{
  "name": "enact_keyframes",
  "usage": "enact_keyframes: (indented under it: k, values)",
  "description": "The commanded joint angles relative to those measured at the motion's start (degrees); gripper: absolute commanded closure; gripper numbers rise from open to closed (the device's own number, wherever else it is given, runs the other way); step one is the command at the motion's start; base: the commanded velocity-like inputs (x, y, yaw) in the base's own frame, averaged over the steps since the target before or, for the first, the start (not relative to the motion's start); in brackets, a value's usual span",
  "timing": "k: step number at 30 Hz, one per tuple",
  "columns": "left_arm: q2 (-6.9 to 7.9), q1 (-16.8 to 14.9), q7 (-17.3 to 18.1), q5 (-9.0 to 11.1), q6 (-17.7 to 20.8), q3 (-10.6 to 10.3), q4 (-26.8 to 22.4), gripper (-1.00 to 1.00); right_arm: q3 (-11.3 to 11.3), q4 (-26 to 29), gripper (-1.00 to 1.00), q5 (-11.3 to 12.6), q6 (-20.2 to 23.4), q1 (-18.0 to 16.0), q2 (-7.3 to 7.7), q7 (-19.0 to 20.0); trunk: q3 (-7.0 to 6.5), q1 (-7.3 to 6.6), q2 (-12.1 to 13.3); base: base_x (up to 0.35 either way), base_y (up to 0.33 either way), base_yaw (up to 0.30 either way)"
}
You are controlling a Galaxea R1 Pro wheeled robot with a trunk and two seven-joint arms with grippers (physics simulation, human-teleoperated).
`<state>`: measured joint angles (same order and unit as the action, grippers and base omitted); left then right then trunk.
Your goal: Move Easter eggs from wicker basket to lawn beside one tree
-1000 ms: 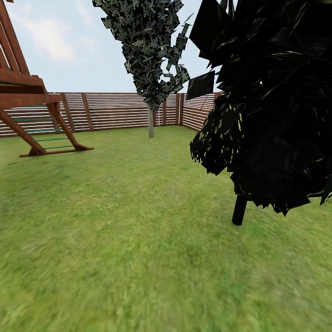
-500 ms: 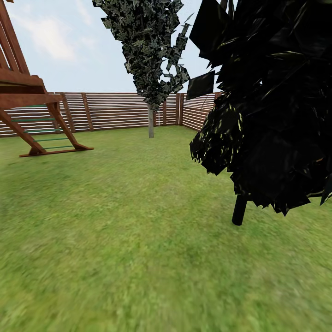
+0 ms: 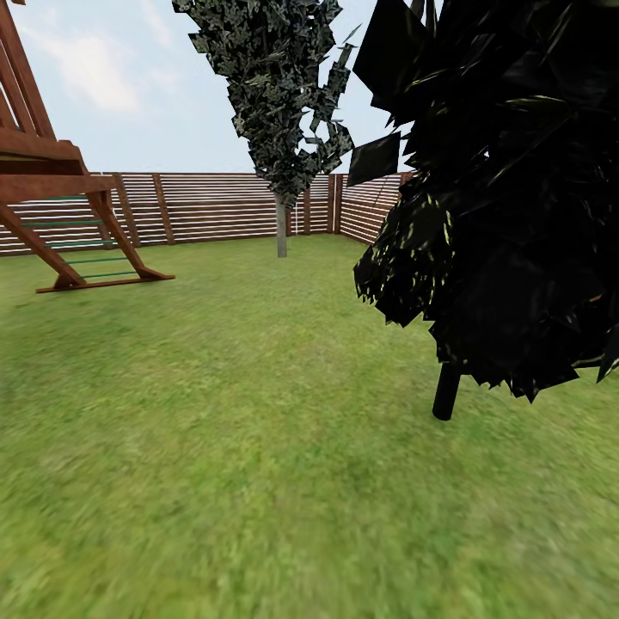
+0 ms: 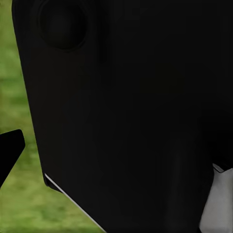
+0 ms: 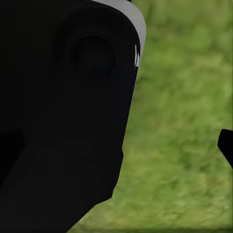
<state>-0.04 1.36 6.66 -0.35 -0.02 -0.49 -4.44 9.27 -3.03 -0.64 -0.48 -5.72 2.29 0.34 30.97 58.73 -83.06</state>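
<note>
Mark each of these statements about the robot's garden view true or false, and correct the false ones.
1. A slatted wooden fence runs along the back of the lawn. True.
2. The wooden play frame stands at the right of the head view. False: it stands at the left.
3. The near dark tree has a black trunk rising from the grass. True.
4. A pond lies in the middle of the lawn. False: there is only grass there.
5. The far tree stands close to the fence. True.
</note>
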Motion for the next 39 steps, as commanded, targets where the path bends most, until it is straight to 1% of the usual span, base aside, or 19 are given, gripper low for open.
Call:
enact_keyframes:
  k: [1, 39]
  values:
    - [0.0, 0.0, 0.1, 0.0, 0.0, 0.0, -0.1, -1.0, 0.3, -0.1, -1.0, -0.1, -0.1, -0.1, -0.01, 0.0, 0.04, 0.0, 0.0, 0.0, 0.0, 0.0]
    - [-0.01, 0.0, 0.1, 0.0, 0.0, 0.0, -0.1, -1.0, 0.3, -0.1, -1.0, -0.1, -0.1, -0.1, -0.01, 0.0, 0.04, 0.0, 0.0, 0.0, 0.0, 0.0]
